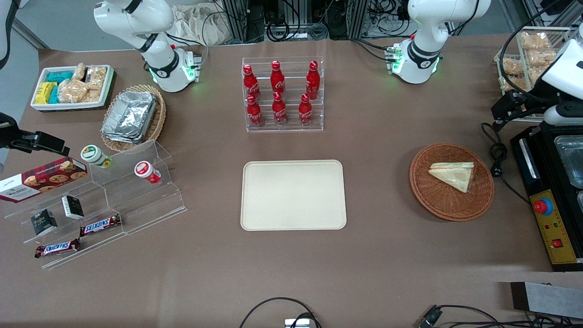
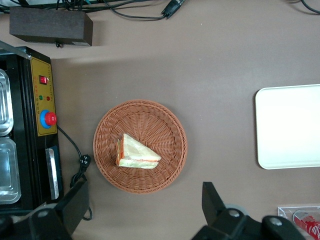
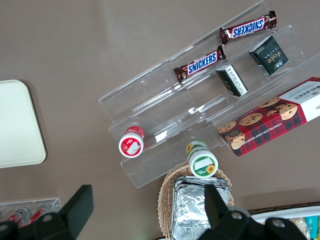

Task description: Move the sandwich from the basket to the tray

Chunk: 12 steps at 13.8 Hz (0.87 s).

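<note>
The sandwich, a pale triangular half with orange and green filling, lies in the round reddish-brown wicker basket. The left wrist view shows the sandwich in the basket from above. The cream-beige tray lies flat at mid-table, beside the basket toward the parked arm's end; its edge also shows in the left wrist view. My left gripper hangs high above the table, farther from the front camera than the basket. It is open and holds nothing.
A black appliance with a red button and its cable sit close beside the basket at the working arm's end. A rack of red cola bottles stands farther back than the tray. An acrylic snack stand is at the parked arm's end.
</note>
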Each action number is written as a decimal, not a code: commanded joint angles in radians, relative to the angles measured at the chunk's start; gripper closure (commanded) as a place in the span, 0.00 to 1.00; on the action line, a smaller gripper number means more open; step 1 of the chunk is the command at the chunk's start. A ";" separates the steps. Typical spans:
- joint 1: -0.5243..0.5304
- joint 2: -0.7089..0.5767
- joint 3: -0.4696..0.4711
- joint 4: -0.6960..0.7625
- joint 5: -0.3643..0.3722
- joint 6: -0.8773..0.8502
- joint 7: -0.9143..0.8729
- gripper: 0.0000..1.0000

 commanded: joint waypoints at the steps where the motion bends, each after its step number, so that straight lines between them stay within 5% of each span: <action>1: -0.008 -0.024 0.014 -0.017 -0.015 -0.018 0.009 0.00; 6: 0.013 0.024 0.081 -0.045 -0.015 -0.022 -0.028 0.00; 12: 0.058 0.100 0.100 -0.079 -0.055 0.021 -0.371 0.00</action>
